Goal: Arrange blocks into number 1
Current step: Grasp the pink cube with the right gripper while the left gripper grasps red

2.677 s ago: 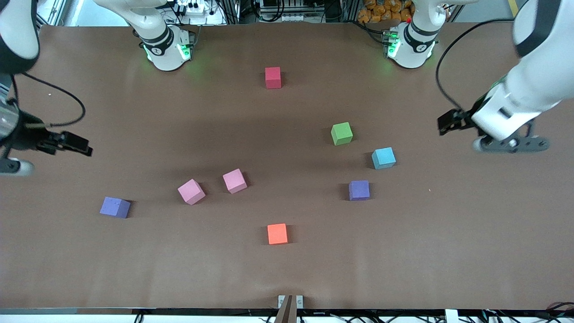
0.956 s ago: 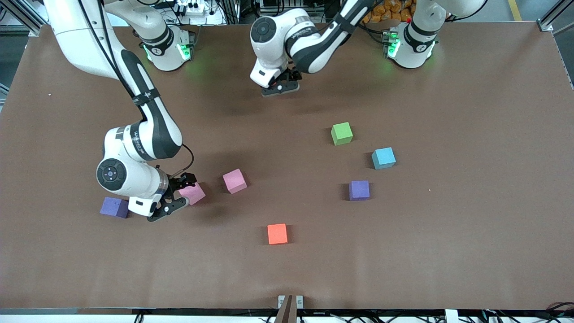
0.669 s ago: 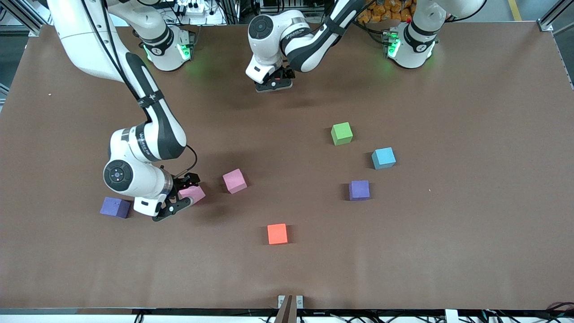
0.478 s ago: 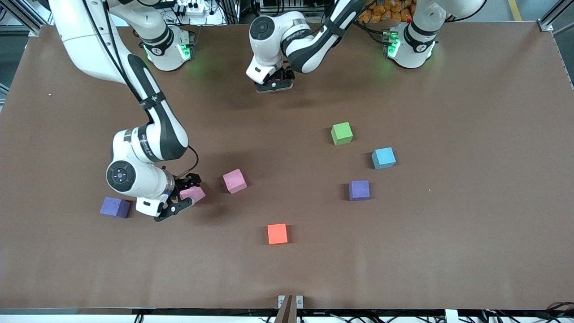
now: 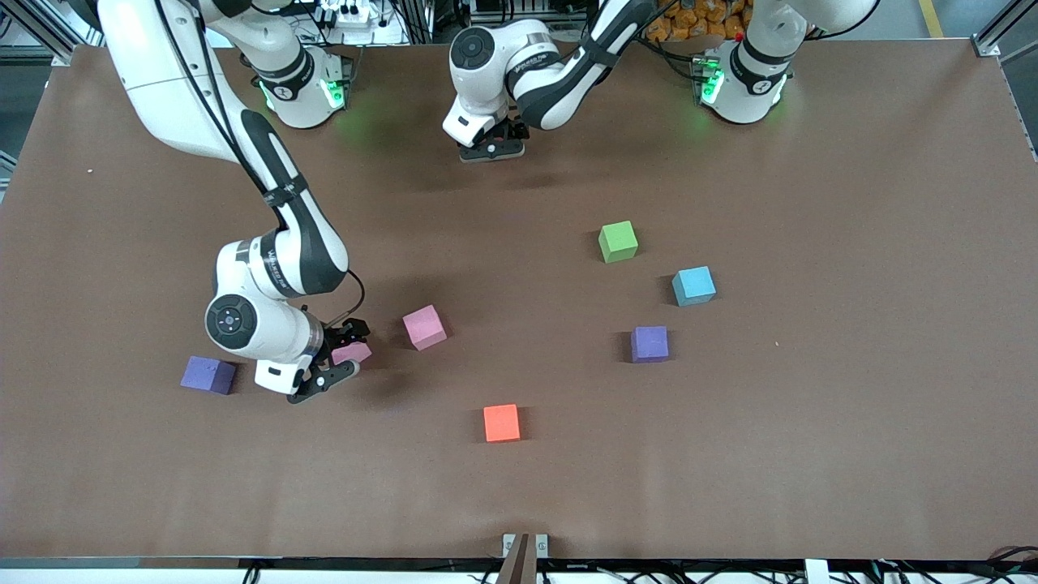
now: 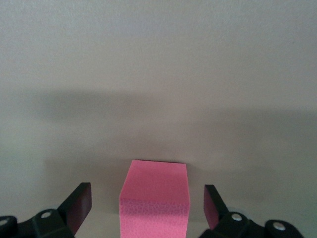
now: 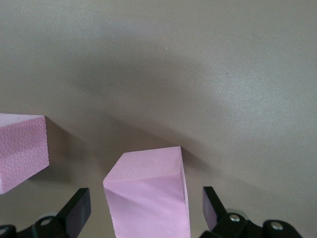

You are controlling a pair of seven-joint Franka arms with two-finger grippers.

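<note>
Pink block point(image 7: 148, 193) between spread fingers of right hand point(image 5: 336, 362); left hand point(image 5: 492, 144) open around red block point(image 6: 154, 198).

- Front view: even overhead light, bright, sharp all over; table point(image 5: 811, 446) matte, no glare.
- Soft arm shadows spread on the table; green glow at both bases.
- Blocks cast short shadows.
- Wrist views: dimmer, washed grey-green, broad soft shadow bands, slightly grainy; nearest block faces soft.
</note>
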